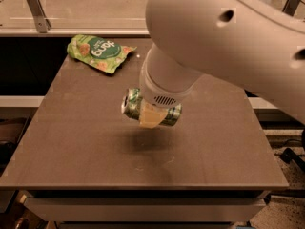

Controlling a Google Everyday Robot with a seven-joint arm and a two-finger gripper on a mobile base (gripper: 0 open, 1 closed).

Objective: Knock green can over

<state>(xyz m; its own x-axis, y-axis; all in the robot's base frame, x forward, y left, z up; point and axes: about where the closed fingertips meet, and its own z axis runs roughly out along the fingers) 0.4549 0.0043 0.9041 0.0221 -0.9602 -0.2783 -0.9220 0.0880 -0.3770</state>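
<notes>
The green can (132, 105) hangs on its side above the brown table (71, 142), its silver top facing left. My gripper (153, 114) sits over the middle of the table and is shut on the can. One pale fingertip pad (151, 118) crosses the can's front side. The other finger is hidden behind the can. A dark shadow lies on the table below the can. My large white arm (224, 46) fills the upper right of the view and hides the table's far right part.
A flat green crinkly snack bag (97, 51) lies at the table's far left corner. A glass rail with a metal bracket (37, 8) runs behind the table. Dark gaps flank the table on both sides, and cables (290, 156) lie on the floor at the right.
</notes>
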